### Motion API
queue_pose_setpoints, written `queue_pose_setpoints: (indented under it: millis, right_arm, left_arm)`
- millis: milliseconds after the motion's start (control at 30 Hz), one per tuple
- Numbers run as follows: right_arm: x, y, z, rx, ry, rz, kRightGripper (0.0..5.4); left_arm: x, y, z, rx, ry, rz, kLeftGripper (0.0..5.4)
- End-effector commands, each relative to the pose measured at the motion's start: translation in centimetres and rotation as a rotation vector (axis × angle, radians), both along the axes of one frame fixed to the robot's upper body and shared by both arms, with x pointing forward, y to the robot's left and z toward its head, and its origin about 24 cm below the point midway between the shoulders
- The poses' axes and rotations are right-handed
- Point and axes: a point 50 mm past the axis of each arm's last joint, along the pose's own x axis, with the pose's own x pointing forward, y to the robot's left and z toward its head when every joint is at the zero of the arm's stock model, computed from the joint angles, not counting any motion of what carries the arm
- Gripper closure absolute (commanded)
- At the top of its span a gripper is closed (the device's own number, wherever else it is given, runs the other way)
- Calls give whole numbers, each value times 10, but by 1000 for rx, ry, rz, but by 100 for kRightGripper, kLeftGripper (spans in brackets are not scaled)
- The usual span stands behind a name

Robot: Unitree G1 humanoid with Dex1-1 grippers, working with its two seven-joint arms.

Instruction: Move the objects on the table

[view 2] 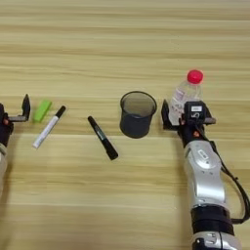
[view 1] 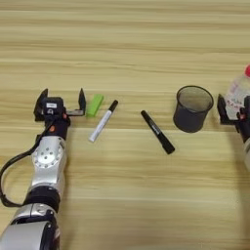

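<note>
My left gripper is open above the table at the left, nothing between its fingers. A small green block lies just outside its right finger. Right of the block, a white marker with a black cap and a black marker lie at a slant. A dark see-through cup stands upright. Beside it is a clear bottle with a red cap. My right gripper is open at the bottle's base; I cannot tell whether the fingers touch it.
Bare wood spreads across the far half of the table and along the front between my two arms. A black cable loops beside my left forearm, and another beside the right one.
</note>
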Motion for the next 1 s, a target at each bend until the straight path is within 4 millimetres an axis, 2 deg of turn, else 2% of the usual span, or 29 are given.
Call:
queue_pose_setpoints:
  millis: [33,333,767,1000]
  right_arm:
    - [-1,-1,1,4,-7,-7,2]
    - [-8,-1,1,6,-11,-11,2]
    - [-41,-3,-4,-16,28,13,2]
    - [-58,8,1,-62,45,124,2]
  left_arm:
    - [1,0,2,4,-6,0,0]
    - [1,1,2,6,-7,1,0]
    - [-1,-1,2,3,-13,7,0]
    - [-1,-2,2,6,-11,7,0]
